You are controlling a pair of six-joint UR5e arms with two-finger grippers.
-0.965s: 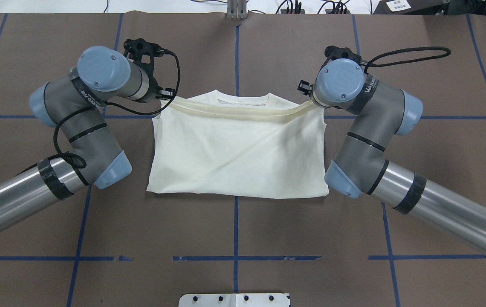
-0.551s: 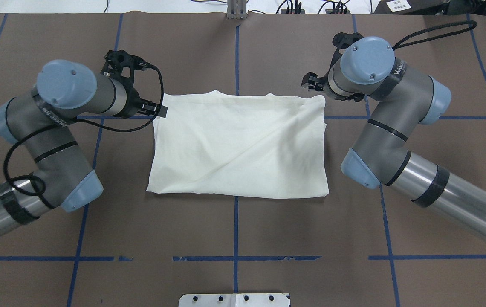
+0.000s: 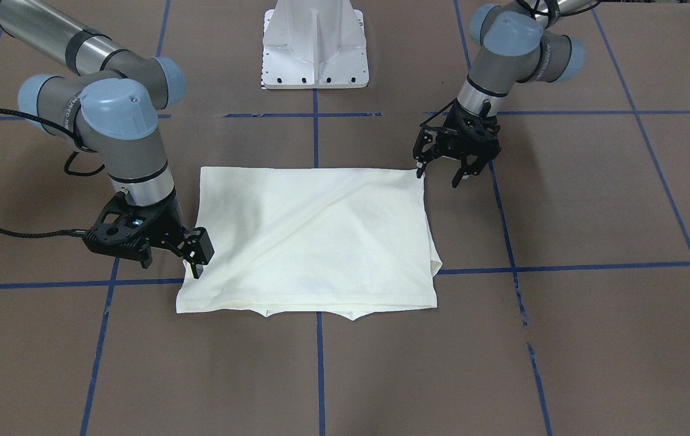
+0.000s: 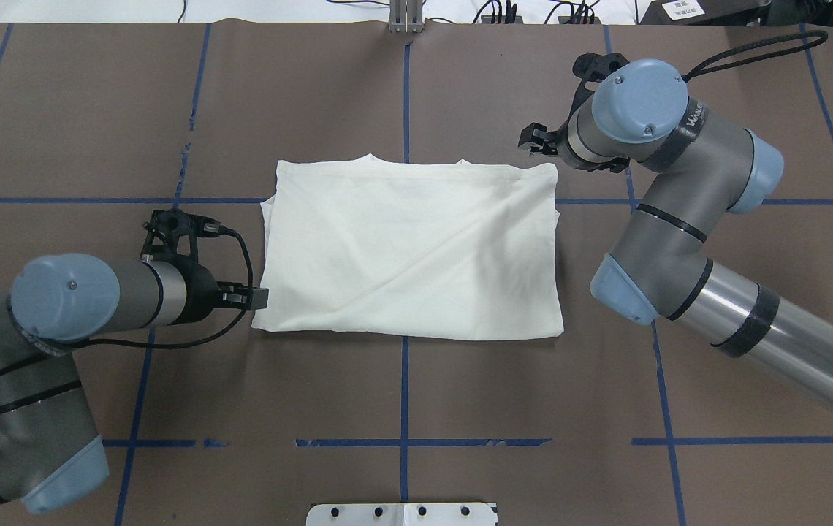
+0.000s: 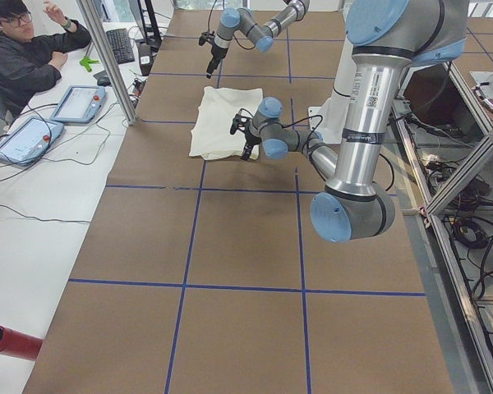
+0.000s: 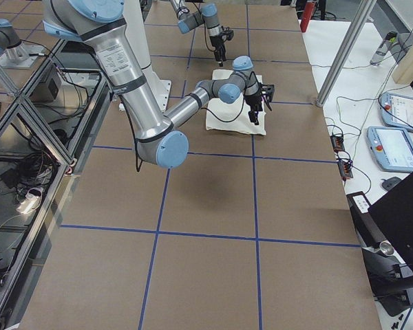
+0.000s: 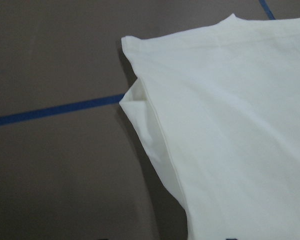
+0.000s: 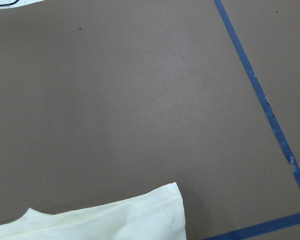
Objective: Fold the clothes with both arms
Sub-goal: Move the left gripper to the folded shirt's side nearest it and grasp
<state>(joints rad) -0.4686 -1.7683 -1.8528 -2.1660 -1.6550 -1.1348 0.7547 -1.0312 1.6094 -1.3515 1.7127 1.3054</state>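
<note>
Both arms have just let go of the edge they carried over, so the shirt (image 4: 409,248) now lies folded in half, plain side up, flat on the table (image 4: 402,409). The right gripper (image 3: 198,263) sits spread and empty by the far right corner. The left gripper (image 3: 439,175), also apart and empty, has dropped back to the near left corner, probably lining up the next fold.

Left claw (image 3: 440,175) swung to near corner of shirt (image 3: 312,236).
</note>
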